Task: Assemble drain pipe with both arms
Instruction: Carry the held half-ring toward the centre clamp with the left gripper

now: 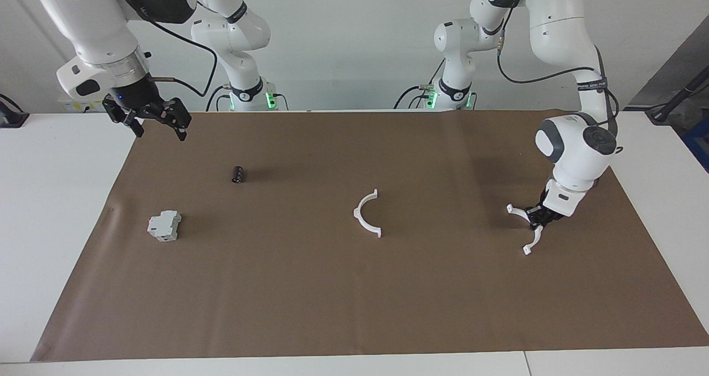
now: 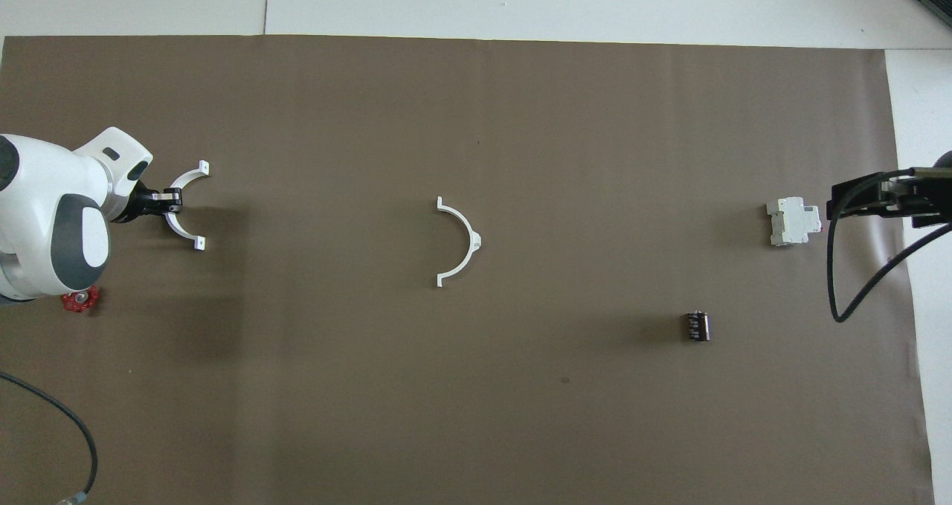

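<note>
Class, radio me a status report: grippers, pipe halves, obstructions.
Left gripper shut on one arc. Right gripper open, waiting. Second arc free mid-mat. Nothing between them.

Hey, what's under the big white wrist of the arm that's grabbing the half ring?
In the overhead view, part of a small red knob sticks out from under the left arm's wrist, lying on the brown mat. The rest of it is covered.
</note>
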